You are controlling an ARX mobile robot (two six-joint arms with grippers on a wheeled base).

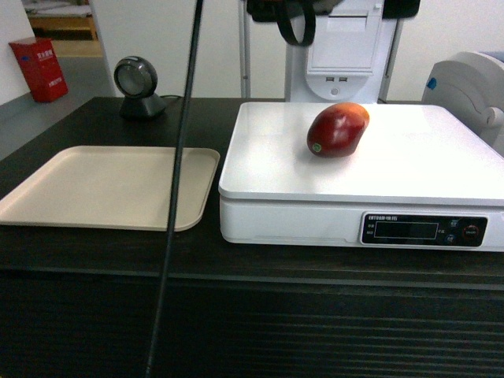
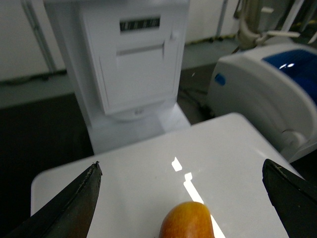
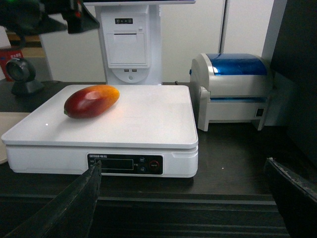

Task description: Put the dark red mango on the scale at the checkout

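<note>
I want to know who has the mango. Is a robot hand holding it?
No. The mango lies free on the scale. The left hand and right hand are open, holding nothing.

White wall behind, w/ a white receipt-printer kiosk standing against it. Blue-lidded label printer at right, round barcode scanner at left. Red box on grey floor far left.
</note>
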